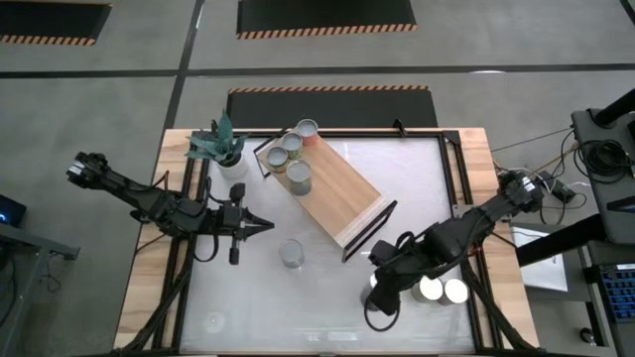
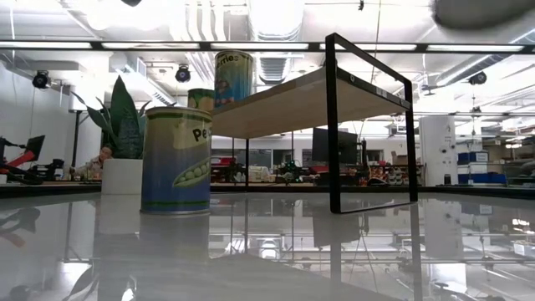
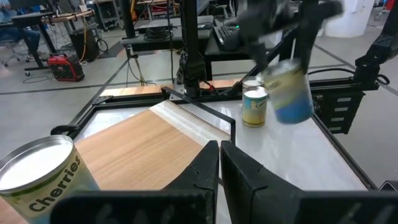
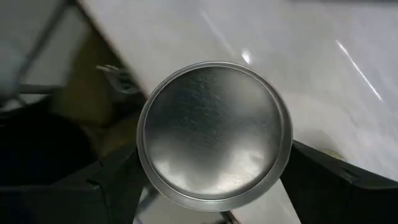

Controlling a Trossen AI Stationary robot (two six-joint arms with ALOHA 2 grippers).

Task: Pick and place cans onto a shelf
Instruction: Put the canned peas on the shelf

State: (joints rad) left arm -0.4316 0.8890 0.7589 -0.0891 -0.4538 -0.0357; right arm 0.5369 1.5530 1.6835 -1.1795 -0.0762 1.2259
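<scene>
While both arms reach in over the white tabletop (image 1: 327, 297), the biggest thing on it is the shelf (image 1: 332, 188), a light-wood board on a black wire frame, set at a slant near the table's far middle. Four cans (image 1: 295, 151) stand clustered on the shelf's far-left end, close to the white pot with a green plant (image 1: 223, 151), which sits just off that end.

Left arm waits at the table's left side; left gripper (image 1: 260, 226) points toward the shelf, fingers pressed together, nothing between them. Left wrist view: a can marked "Cherries" (image 3: 37, 171) close by on the board.

Right arm comes in from the right edge. Right gripper (image 1: 385, 288) sits near the front right, jaws spread wide around a can with a blue lower band (image 3: 289, 90), one finger on each side. Left wrist view shows this can tilted and off the table surface. Right wrist view: its silvery round top (image 4: 214, 134) fills the space between the fingers.

Two bright-topped cans (image 1: 443, 290) stand on the table just beside that gripper. One lone can (image 1: 291, 254) with a pea label stands in front of the shelf, apart from both grippers.
</scene>
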